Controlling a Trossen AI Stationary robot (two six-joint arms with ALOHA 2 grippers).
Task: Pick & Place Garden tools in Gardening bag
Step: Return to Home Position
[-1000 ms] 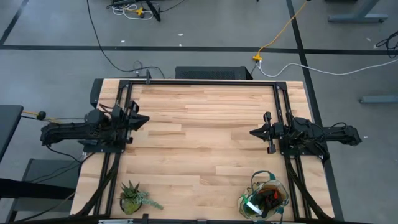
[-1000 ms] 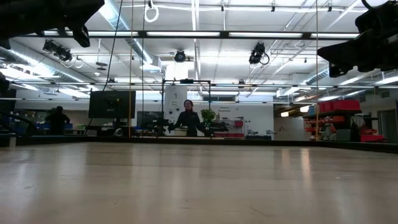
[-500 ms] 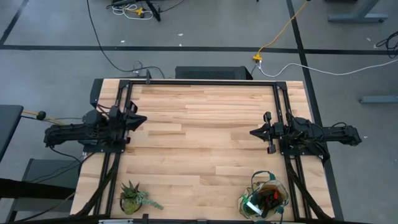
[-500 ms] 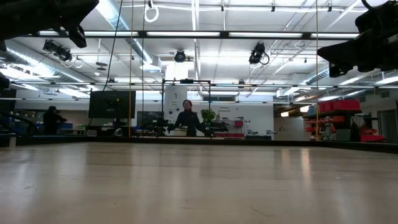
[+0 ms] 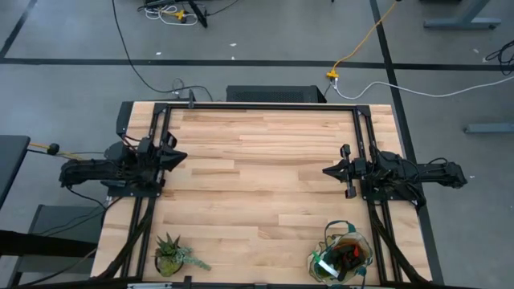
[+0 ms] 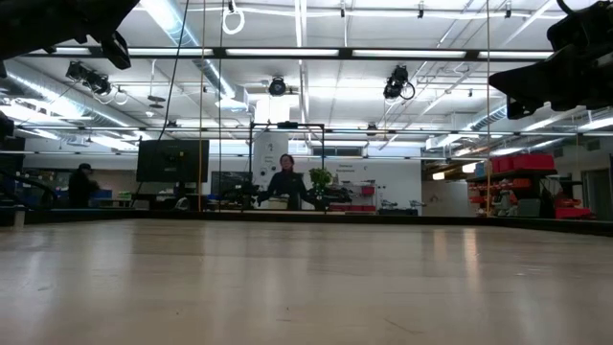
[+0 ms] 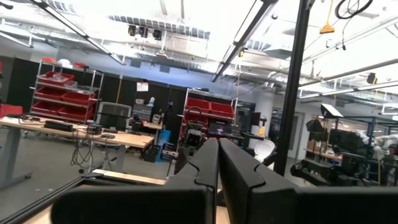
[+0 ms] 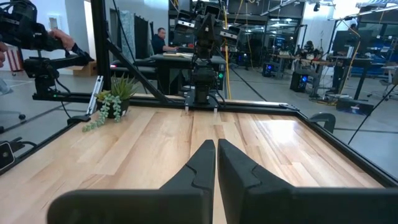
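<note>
The gardening bag (image 5: pixel 344 254), beige with dark green trim, stands near the table's front right corner. In its round mouth I see a bright green piece (image 5: pixel 324 265) and something red and black (image 5: pixel 350 255); the rake and trowel do not show apart. My left gripper (image 5: pixel 178 154) is shut and empty above the table's left side, and its wrist view (image 7: pixel 218 147) looks up into the room. My right gripper (image 5: pixel 325 171) is shut and empty above the table's right side, with its fingers level over the wood in its wrist view (image 8: pixel 216 147).
A small spiky potted plant (image 5: pixel 172 254) stands near the front left corner and also shows in the right wrist view (image 8: pixel 112 99). Black frame rails (image 5: pixel 265 106) run along the table's far, left and right sides. People show in the room beyond (image 6: pixel 287 182).
My left gripper has drawn back a little toward the table's left edge. The right arm and the bag have kept still.
</note>
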